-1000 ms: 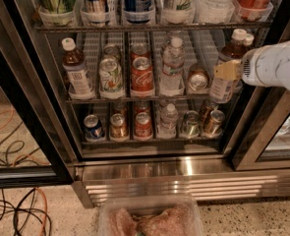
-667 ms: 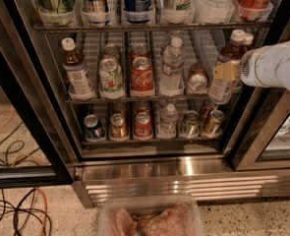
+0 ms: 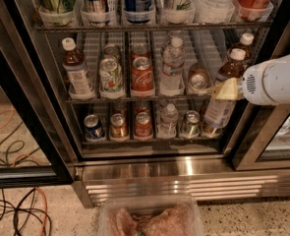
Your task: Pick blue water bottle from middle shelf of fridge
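The brown drink bottle (image 3: 227, 73), with a white cap, dark brown liquid and a pale label, is at the right end of the middle shelf (image 3: 134, 99) of the fridge (image 3: 184, 168). It tilts, and its lower end hangs in front of the shelf edge. My gripper (image 3: 224, 90) comes in from the right on a white arm. Its yellowish fingers (image 3: 228, 88) are shut across the bottle's middle. A second brown bottle (image 3: 246, 41) stands just behind it.
The middle shelf also holds a similar brown bottle (image 3: 75, 70) at far left, cans (image 3: 142, 75), a clear water bottle (image 3: 173, 65) and a gold can (image 3: 198, 80). More cans stand on the lower shelf (image 3: 120, 127). Cables (image 3: 12, 215) lie on the floor at left. A clear tub (image 3: 149, 218) is at bottom centre.
My gripper and the bottle in it have moved a little down and out from the shelf. Everything else is as before.
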You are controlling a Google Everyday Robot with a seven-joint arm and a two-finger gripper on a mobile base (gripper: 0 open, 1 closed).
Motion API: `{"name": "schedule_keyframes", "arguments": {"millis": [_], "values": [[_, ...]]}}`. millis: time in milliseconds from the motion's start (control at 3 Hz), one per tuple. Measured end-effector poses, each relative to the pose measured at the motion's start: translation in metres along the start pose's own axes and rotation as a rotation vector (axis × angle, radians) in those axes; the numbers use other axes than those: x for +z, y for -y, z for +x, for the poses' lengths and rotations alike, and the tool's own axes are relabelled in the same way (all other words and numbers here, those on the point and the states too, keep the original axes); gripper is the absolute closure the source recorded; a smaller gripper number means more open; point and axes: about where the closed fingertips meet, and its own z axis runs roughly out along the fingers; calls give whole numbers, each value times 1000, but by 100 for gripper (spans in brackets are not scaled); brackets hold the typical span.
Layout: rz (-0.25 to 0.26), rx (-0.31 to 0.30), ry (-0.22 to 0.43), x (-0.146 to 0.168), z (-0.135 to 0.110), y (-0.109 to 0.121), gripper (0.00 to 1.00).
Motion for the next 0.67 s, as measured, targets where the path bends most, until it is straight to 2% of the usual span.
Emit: {"name": "schedule_keyframes", "arguments": {"millis": [333,667], "values": [[-93,42,-104,-11,28,-14,100],[-116,55,-127,-13,34,-21,100]]}}
